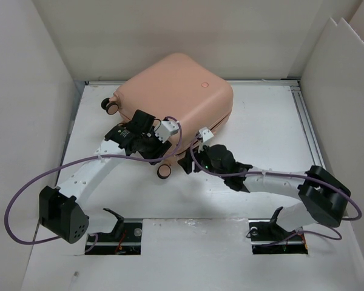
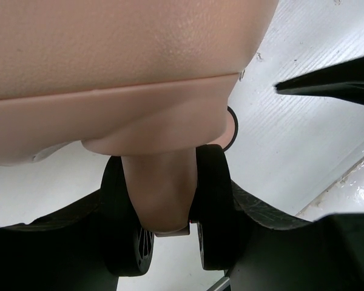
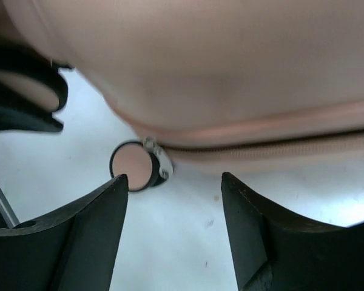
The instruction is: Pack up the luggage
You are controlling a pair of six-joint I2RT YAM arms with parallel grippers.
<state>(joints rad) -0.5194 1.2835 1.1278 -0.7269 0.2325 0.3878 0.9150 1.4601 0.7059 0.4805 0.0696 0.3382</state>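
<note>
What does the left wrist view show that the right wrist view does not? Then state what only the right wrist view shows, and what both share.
Only left wrist: the left gripper clamped around a black twin wheel on its peach stem, at a corner of the luggage. Only right wrist: the zip seam along the shell, and the right gripper open with nothing between its fingers. Both: the peach shell filling the top of the picture, and the white table.

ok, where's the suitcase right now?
Top view: the peach-pink suitcase lies closed at the table's far centre, by the back wall. The left gripper is clamped on a caster at its near-left end; the right gripper sits open beside its near edge.
</note>
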